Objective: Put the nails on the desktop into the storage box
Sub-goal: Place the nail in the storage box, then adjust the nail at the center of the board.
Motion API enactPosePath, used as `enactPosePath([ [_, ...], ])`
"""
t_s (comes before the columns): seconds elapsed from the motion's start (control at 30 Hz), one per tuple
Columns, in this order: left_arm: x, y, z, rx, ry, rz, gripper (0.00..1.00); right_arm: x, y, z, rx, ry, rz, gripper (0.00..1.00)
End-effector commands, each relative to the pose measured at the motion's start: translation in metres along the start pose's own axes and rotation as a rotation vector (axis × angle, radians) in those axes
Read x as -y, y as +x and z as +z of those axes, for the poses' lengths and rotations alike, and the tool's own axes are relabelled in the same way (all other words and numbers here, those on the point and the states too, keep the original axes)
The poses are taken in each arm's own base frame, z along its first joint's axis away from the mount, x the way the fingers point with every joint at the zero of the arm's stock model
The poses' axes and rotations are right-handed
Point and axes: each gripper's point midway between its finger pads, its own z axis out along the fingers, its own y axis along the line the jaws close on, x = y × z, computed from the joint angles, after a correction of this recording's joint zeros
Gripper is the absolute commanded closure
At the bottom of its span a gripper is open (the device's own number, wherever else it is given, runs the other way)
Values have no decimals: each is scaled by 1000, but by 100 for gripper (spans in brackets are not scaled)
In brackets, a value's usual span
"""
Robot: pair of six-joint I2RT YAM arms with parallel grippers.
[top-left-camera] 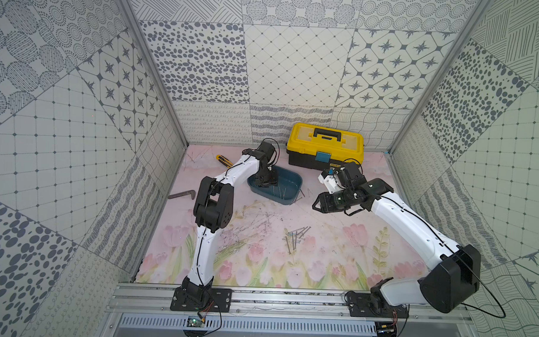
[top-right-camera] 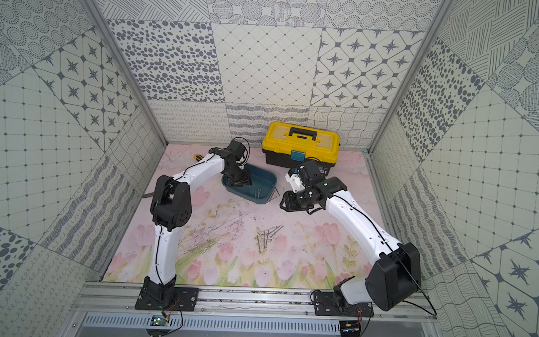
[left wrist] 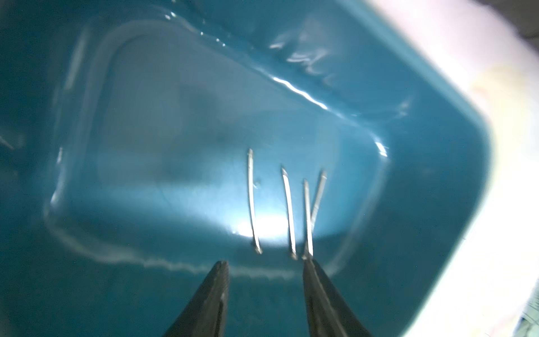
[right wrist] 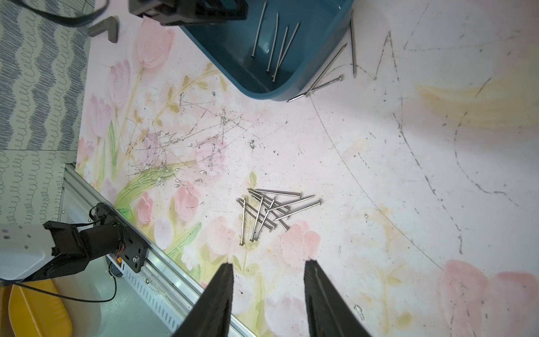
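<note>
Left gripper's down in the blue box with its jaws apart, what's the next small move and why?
Probably lift the left gripper straight up out of the storage box: its jaws are open, four nails lie on the box floor, and a pile lies on the desktop.

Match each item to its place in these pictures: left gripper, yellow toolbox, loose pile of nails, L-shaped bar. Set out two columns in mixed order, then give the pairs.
Things
1. left gripper
2. yellow toolbox
3. pile of nails
4. L-shaped bar

Places
A. at the back of the desktop
B. near the desktop's left edge
C. reaching into the storage box
D. mid-desktop, nearer the robot than the storage box

Pairs: 1-C, 2-A, 3-D, 4-B
</note>
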Motion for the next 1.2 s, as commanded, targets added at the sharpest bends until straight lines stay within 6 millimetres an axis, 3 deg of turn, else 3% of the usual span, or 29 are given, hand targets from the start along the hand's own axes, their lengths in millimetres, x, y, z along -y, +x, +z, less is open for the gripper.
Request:
enactPosePath([
  [0.0, 31, 8, -43, 56, 116, 20, 52, 8, -4, 10, 4, 36, 43, 56],
  [0.2, 27, 50, -73, 42, 151, 63, 47, 22, -25, 31, 56, 101, -65, 59],
  [0.33, 13, 85, -79, 23, 150, 58, 45, 31, -36, 54, 39, 118, -92, 59],
  [0.47, 0, 110, -80, -1, 131, 53, 43, 35, -32, 73, -3, 120, -94, 60],
  [0.67, -2, 145, -85, -27, 104, 161, 40, 44, -9, 86, -73, 166, -29, 61],
  [0.83, 14, 174, -83, -31, 135, 330, 37, 43, 19, 100, -143, 158, 56, 62],
  [0.97, 13, 182, -78, -40, 138, 333, 35, 46, 41, 109, -193, 196, 92, 63],
  [1.17, 14, 184, -76, -50, 122, 339, 35, 57, 68, 109, -220, 275, 349, 65],
])
